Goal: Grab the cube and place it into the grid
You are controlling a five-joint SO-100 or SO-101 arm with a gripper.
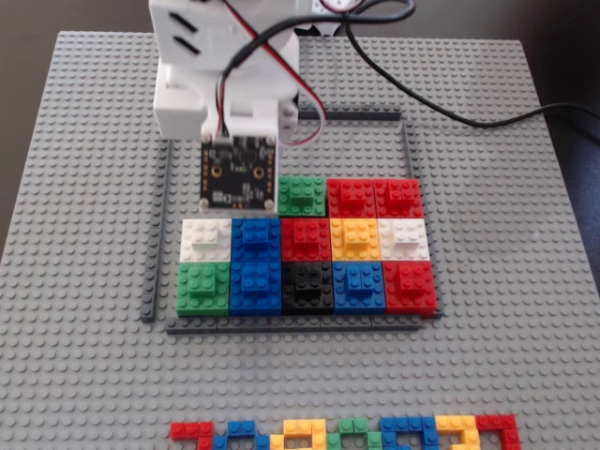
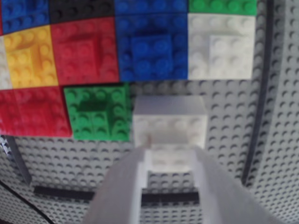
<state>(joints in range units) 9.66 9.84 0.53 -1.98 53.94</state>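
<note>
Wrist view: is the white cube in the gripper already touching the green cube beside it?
No, the white cube sits apart from the green cube, with grey baseplate showing between them.

baseplate + stray bricks + cable

Grey studded baseplate [image 1: 487,281] covers the table. Row of mixed red, blue, yellow, green bricks [image 1: 347,433] along its near edge in the fixed view. Black cable [image 1: 441,103] trails off right, across the plate.

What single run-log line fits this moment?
gripper: shut on white cube | cube: beside green brick | grid: part filled
</note>
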